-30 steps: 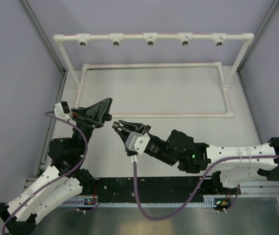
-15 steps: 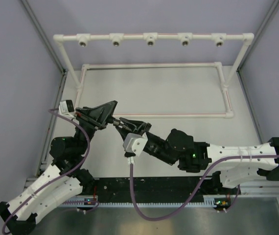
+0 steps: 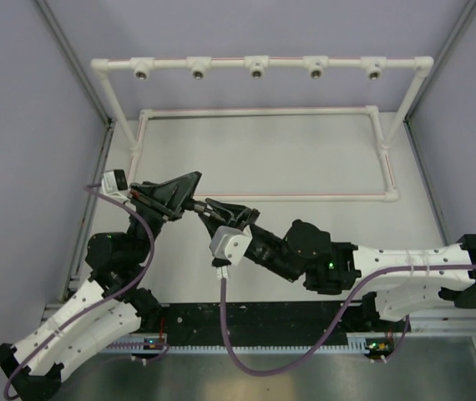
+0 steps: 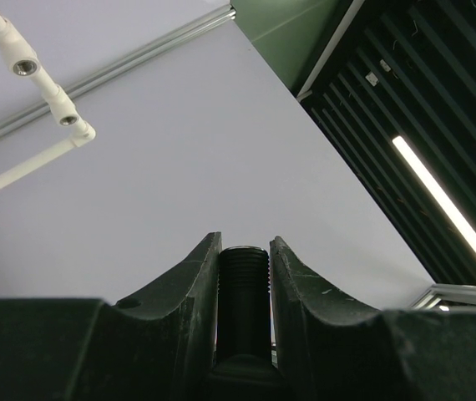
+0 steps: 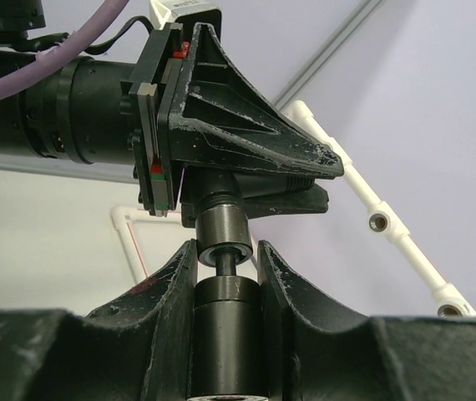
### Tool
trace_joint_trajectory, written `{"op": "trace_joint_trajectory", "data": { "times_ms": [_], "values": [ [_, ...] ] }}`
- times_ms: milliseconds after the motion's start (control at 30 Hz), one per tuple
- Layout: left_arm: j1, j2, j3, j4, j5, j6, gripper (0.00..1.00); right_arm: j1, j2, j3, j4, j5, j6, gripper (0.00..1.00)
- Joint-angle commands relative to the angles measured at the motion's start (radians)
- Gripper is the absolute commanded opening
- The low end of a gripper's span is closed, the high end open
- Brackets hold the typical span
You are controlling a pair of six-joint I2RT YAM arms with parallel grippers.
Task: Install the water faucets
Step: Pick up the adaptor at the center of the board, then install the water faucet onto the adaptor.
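Black faucet parts can be made out overhead, where the left gripper meets the right gripper. The left gripper is clamped on a threaded stub, its base cut off. The right gripper is clamped on a smooth cylinder, whose thin stem enters a collar beneath the left fingers.

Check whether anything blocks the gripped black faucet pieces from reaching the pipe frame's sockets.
Nothing visible does. The left gripper holds the threaded faucet piece, the right gripper the cylindrical faucet piece, aloft; the space toward the sockets is open.
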Motion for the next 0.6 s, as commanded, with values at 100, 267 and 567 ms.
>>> {"op": "trace_joint_trajectory", "data": {
  "times_ms": [100, 267, 567],
  "values": [
    [0.001, 0.009, 0.031, 0.091, 0.027, -0.018, 0.00, 0.013, -0.022, 0.059, 0.087, 0.013, 0.015, 0.00],
    [0.001, 0.023, 0.036, 0.104, 0.044, -0.019, 0.00, 0.012, -0.024, 0.066, 0.052, -0.028, 0.020, 0.00],
    [0.001, 0.080, 0.100, 0.069, 0.191, 0.005, 0.00, 0.013, -0.055, 0.022, -0.019, -0.130, -0.101, 0.00]
  ]
}}
